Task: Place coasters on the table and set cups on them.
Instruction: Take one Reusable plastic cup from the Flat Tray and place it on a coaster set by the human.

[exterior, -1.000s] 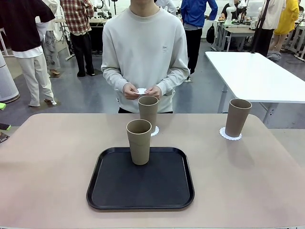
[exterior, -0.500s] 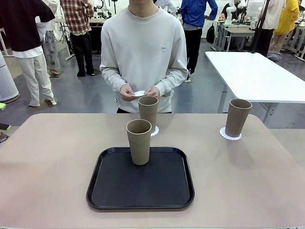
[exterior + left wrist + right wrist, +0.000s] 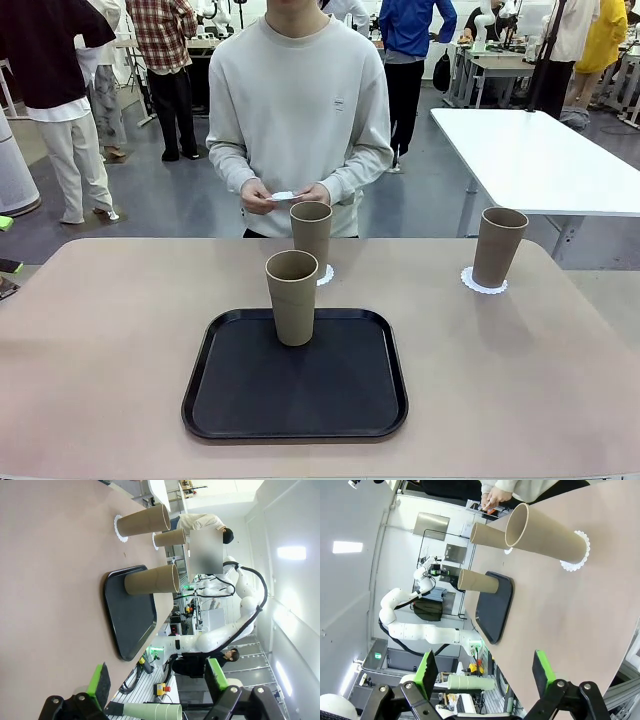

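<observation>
Person's hands (image 3: 258, 193) edged left (with coaster (image 3: 284, 196)); left fingers (image 3: 100, 685), right fingers (image 3: 426, 672) wide, empty.

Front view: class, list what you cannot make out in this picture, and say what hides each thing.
- Coaster under the far cup: mostly hidden by that cup and the cup on the tray.
- Held coaster in the person's hands: too small, partly covered by them; edge pattern unclear.
- Right cup: inside bottom hidden by its own wall.
</observation>
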Robot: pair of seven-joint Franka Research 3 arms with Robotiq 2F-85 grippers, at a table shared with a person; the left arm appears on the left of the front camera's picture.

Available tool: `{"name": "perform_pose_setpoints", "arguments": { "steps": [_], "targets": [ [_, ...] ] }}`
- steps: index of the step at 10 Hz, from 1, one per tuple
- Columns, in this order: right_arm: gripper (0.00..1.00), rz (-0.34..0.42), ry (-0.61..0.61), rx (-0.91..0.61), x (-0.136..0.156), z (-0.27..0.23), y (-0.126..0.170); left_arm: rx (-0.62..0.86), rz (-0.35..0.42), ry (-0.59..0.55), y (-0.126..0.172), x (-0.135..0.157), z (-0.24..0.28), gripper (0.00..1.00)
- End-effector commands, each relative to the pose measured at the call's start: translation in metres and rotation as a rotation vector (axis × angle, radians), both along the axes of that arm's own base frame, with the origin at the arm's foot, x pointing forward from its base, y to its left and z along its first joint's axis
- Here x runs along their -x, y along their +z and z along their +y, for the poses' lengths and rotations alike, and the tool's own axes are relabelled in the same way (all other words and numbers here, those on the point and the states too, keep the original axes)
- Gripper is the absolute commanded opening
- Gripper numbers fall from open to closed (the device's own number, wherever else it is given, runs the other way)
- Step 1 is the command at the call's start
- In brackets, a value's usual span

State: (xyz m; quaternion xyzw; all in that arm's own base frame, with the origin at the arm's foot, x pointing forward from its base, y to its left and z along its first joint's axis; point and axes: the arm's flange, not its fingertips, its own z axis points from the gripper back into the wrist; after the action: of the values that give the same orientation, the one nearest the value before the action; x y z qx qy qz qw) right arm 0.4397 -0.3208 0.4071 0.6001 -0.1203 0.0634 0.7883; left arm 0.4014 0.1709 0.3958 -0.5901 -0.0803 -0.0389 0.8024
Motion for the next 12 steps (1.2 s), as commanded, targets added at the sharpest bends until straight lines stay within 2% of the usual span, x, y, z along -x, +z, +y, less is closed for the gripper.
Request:
{"name": "perform_pose_setpoints", "arguments": {
  "steps": [1, 12],
  "targets": [
    [1.0, -0.008, -0.011, -0.005, 0.0004, 0.0018, 0.0003, 0.002, -0.014, -0.012, 0.0013, 0.0015, 0.0016, 1.0],
    [1.0, -0.008, -0.011, -0.005, 0.0004, 0.0018, 0.0003, 0.002, -0.014, -0.012, 0.0013, 0.0015, 0.0016, 1.0]
  ]
}}
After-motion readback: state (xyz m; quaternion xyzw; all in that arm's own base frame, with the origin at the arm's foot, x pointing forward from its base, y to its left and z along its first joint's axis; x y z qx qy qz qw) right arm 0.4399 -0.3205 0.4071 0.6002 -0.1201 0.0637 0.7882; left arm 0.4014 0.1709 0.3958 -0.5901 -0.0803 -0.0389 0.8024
